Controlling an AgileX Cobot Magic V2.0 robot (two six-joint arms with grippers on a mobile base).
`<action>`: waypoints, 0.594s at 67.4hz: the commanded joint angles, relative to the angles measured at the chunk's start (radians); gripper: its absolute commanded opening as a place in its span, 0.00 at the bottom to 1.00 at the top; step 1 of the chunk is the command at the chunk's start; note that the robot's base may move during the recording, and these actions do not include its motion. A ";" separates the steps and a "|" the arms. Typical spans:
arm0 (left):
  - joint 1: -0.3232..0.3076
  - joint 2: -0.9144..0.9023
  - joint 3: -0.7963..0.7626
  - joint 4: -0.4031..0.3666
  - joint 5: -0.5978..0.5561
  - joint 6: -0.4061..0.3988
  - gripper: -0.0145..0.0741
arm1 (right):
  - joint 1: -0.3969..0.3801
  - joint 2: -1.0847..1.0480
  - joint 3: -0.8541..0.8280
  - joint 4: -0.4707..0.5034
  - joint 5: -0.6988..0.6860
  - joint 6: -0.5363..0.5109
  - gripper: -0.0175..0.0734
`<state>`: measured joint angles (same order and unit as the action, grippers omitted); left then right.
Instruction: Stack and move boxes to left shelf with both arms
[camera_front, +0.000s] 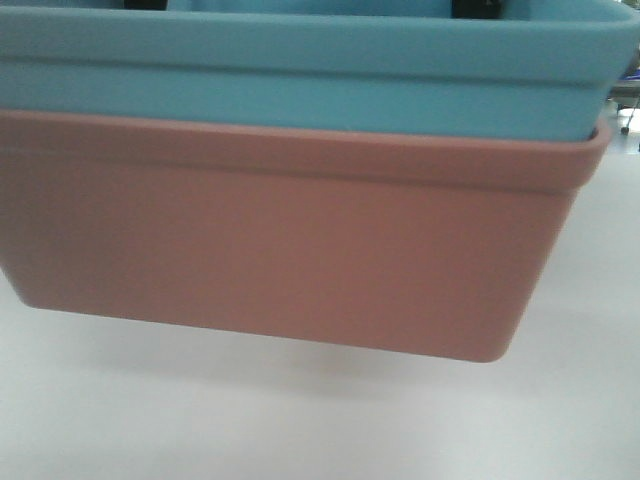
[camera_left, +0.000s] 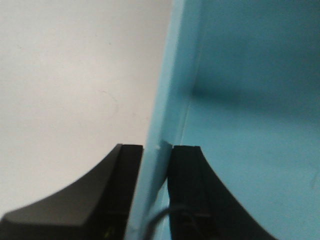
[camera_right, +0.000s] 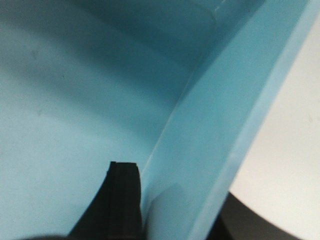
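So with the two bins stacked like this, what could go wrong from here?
The left hand and right hand each pinch only the thin wall of the light blue matte plastic bin. The salmon pink matte plastic bin merely nests around it and, seemingly lifted off the white tabletop, might drop away.
The stack looks tilted in the front view; uneven arm motion could twist that wall out of a pinch.

Left gripper (camera_left: 157, 150): two matte black fingers (camera_left: 125, 175) with flat inner faces; outer edges flare in a concave curve toward the base. A thin dark wire (camera_left: 159, 214) loops between them. Right gripper (camera_right: 175, 197): black, square-tipped finger (camera_right: 122, 200), fine grid texture.
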<state>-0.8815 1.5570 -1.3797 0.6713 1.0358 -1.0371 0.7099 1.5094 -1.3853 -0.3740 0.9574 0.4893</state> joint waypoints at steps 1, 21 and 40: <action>-0.027 -0.031 -0.047 0.004 -0.280 0.000 0.15 | 0.046 -0.037 -0.055 0.104 -0.251 -0.029 0.25; -0.027 -0.031 -0.047 0.004 -0.280 0.000 0.15 | 0.046 -0.037 -0.055 0.104 -0.251 -0.029 0.25; -0.027 -0.031 -0.047 0.004 -0.280 0.000 0.15 | 0.046 -0.037 -0.055 0.104 -0.250 -0.029 0.25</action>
<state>-0.8777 1.5609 -1.3797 0.6751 1.0359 -1.0371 0.7135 1.5133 -1.3853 -0.3740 0.9574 0.4893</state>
